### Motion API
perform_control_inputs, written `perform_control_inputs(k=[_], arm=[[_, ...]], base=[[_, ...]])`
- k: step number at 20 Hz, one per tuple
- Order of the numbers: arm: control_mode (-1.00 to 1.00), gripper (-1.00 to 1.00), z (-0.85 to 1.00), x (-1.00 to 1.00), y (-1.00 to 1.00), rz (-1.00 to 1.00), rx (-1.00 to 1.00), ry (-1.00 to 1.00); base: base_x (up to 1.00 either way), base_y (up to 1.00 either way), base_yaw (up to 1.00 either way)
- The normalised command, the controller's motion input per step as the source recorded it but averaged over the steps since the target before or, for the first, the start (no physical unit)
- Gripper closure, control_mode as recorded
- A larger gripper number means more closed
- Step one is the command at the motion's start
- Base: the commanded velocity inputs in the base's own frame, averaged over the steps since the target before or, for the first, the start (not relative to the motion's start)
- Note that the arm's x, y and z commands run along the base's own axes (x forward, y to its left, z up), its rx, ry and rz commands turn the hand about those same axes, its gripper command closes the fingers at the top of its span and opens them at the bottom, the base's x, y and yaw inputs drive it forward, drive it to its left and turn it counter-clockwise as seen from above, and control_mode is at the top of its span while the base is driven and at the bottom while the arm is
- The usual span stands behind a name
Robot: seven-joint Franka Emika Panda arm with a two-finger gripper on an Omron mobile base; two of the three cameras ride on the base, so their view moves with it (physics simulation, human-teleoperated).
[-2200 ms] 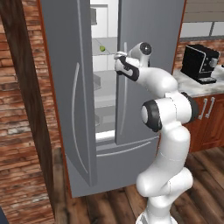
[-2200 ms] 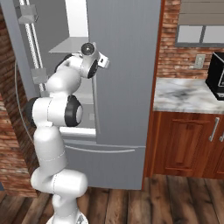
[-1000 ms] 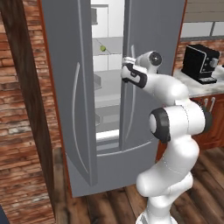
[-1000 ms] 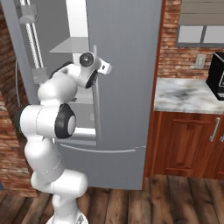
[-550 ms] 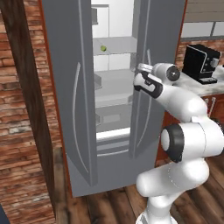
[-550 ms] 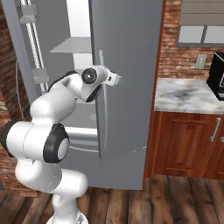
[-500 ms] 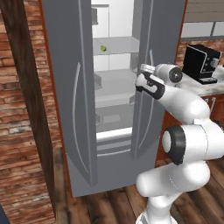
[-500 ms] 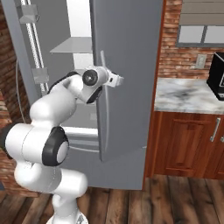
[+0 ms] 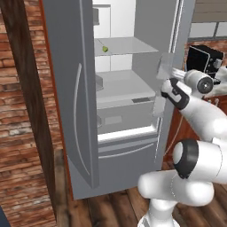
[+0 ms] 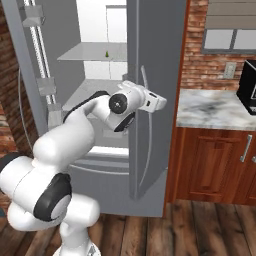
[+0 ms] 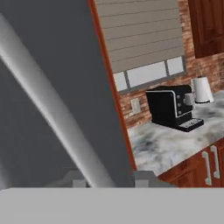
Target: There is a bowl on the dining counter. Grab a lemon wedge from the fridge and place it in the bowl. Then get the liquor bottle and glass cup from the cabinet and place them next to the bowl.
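One door: my gripper point(image 11: 107, 178) pinches the fridge's right door handle point(image 11: 52, 118).
Change: that door has swung wider.
Meaning: lemon wedge point(image 9: 105, 48) on the fridge's upper shelf, reachable.

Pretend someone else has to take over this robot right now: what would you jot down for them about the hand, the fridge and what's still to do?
Gripper: its fingers straddle the right fridge door's handle; whether they are clamped on it cannot be told.
Fridge: both doors stand open, the right door swung wide.
Lemon wedge: small and yellow-green, on the upper glass shelf, untouched.
Done: fridge opened.
Left: let go of the handle, take the wedge to the bowl on the dining counter, then fetch the liquor bottle and glass cup from the cabinet and set them beside the bowl.
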Motion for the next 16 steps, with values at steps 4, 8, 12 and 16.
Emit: perform_control_inputs(k=[4, 8, 12, 16], arm=[[-1.00, 1.00, 0.38, -0.83, -1.00, -0.17, 0.00, 0.00], [-1.00, -1.00, 0.34, -1.00, -0.48, -0.07, 0.00, 0.00], [-1.00, -1.00, 0.32, -1.00, 0.01, 0.00, 0.00, -0.04], [-1.00, -1.00, 0.31, -1.00, 0.40, 0.04, 0.00, -0.07]], base=[[0.00, 0.00, 0.00], [0.00, 0.00, 0.00], [0.00, 0.00, 0.00], [0.00, 0.00, 0.00]])
